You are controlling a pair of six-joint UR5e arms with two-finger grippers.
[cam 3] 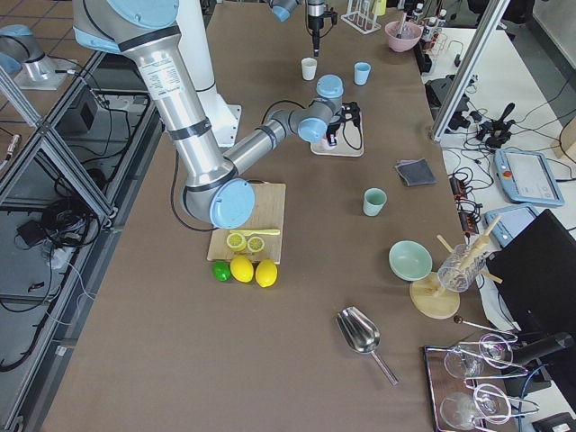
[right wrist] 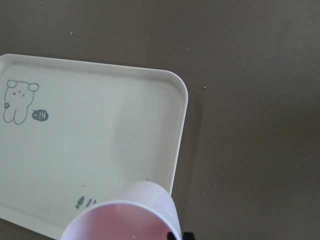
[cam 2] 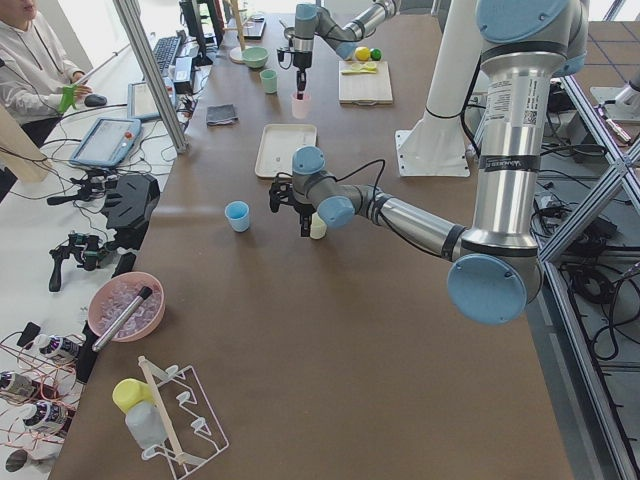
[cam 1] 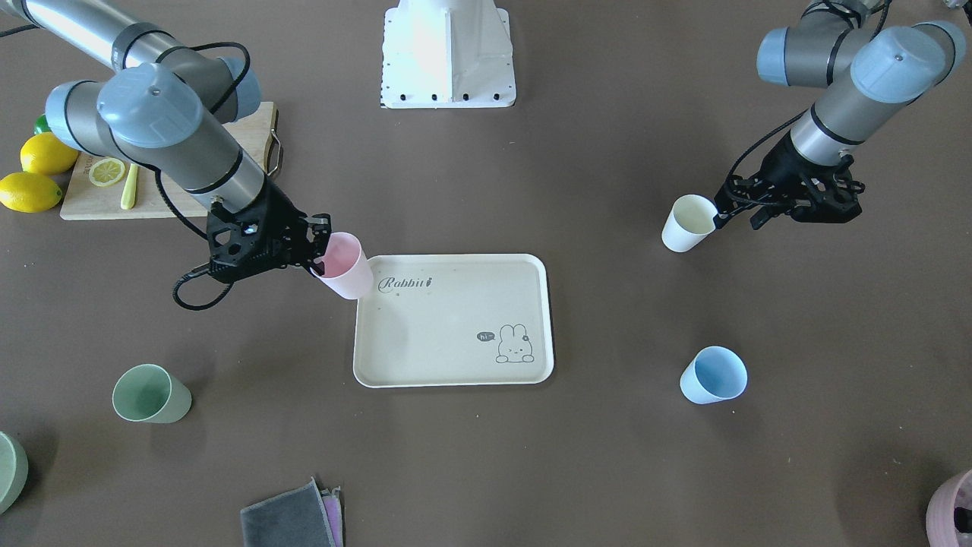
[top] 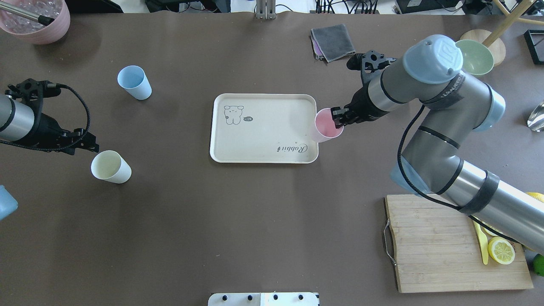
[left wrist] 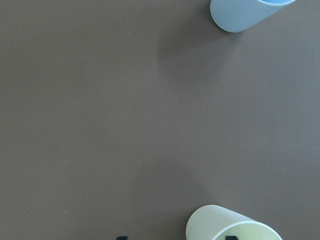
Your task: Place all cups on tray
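Covering the whole scene: the brown table. The right arm is reaching in from the table's right side toward the middle, and the left arm is hanging low over the left end. A wooden cutting board is lying near the robot on the right.

The tray is lying flat at the table's centre, long side across, with its lettering on the edge nearer the robot.

Cups, all upright:
- The pink cup is hanging at the tray's right short edge and overlapping the rim by the lettered corner. Whether its base is touching cannot be told.
- The cream cup is standing on the bare table, well left of the tray.
- The blue cup is standing on the table, far left, apart from the cream one.
- The green cup is standing on the table on the far right, well clear of the tray.

The right gripper is pinching the pink cup's rim, one finger inside the mouth. The left gripper is hovering at the cream cup's rim with its fingers spread, one tip over the mouth and one outside, gripping nothing.
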